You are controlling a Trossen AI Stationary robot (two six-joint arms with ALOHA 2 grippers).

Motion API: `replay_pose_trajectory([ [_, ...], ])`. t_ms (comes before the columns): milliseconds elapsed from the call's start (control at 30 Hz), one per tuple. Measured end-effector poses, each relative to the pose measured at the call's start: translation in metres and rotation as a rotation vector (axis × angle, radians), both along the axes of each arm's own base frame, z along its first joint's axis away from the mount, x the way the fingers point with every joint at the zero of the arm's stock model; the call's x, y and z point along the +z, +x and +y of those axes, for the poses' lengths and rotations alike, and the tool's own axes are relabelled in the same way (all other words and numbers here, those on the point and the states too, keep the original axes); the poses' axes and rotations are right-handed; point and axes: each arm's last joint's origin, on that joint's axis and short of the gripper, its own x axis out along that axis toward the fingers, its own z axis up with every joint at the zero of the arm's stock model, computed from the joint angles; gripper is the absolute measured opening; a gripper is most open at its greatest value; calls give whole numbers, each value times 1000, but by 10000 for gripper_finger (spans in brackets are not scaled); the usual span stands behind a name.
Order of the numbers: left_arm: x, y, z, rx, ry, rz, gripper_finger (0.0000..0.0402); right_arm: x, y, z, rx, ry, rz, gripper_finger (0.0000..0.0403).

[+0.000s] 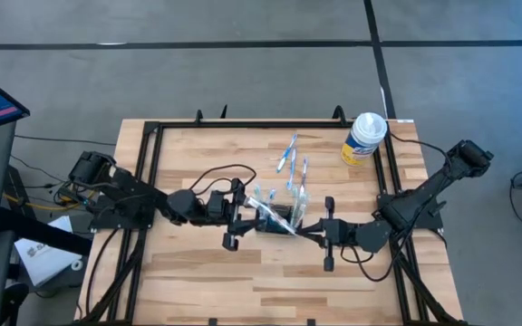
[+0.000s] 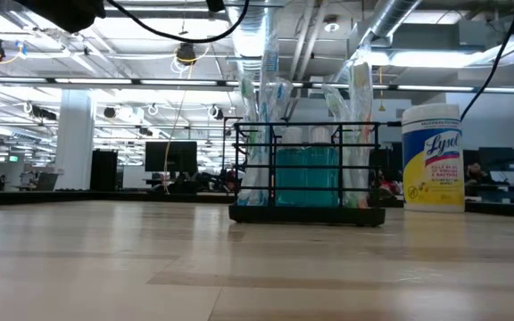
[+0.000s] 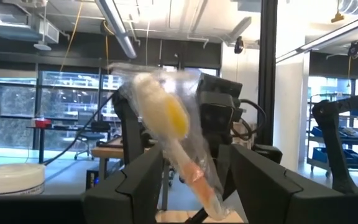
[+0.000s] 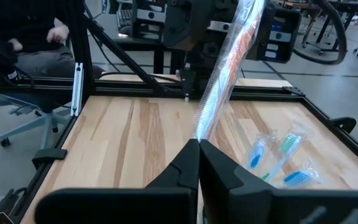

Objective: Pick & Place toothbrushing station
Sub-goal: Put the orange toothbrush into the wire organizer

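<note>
Yellow "Lysol" canister [image 2: 433,157] beside toothbrushing station [image 2: 306,169]

I see the toothbrushing station [image 2: 307,174] standing upright at mid-desk: a small black wire-frame holder on a flat black base, something teal inside. Wrapped toothbrushes stick up out of its top. From overhead it [image 1: 277,217] sits between both arms.

The high view looks straight down on the whole table [image 1: 198,263]; the low view looks level across it into the room. Each wrist view peers closely past its own fingers toward the opposite arm, both sharing a wrapped toothbrush [image 4: 229,68].
</note>
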Motion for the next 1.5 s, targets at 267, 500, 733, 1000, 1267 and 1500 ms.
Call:
replay_pose_trajectory([
  [267, 3, 0, 2, -16, 7, -30, 182, 0, 0, 0, 1, -1, -2, 0],
  [500, 5, 0, 8, -46, 20, -64, 182, 0, 0, 0, 0, -2, -2, 0],
  [733, 5, 0, 8, -45, 20, -64, 171, 0, 1, -1, -6, -2, -2, 0],
  [1000, 5, 0, 8, -44, 24, -63, 107, 0, 1, -2, -6, -2, -2, 0],
  [1267, 5, 0, 8, -43, 27, -63, 29, 0, 1, -2, -6, -2, -2, 0],
  [1500, 5, 0, 8, -44, 28, -64, 13, 0, 1, -2, -6, -2, -2, 0],
])
